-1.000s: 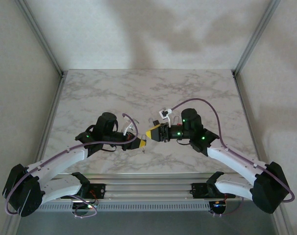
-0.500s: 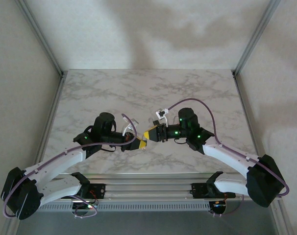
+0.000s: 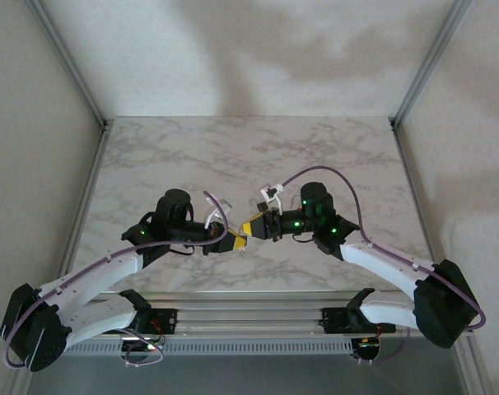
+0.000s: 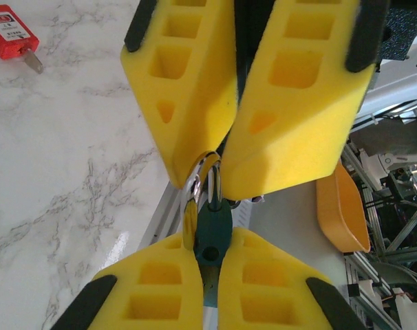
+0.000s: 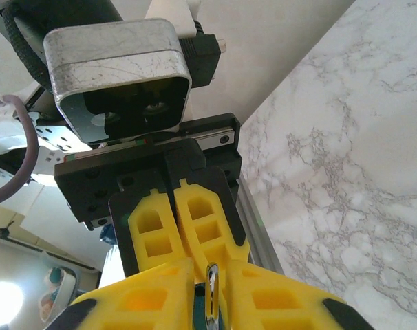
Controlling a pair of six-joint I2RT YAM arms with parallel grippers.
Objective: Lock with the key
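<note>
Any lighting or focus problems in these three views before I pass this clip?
Top external: dim, with broad soft shadows on the back wall. Left wrist: sharp on the key, with a glare patch near the table edge. Right wrist: blown-out light at lower left, and a glint on the key ring.

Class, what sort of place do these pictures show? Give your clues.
Likely a robotics lab cell: marble-patterned table inside an aluminium frame, two bolted arms, left hand and right hand shut on a key.
</note>
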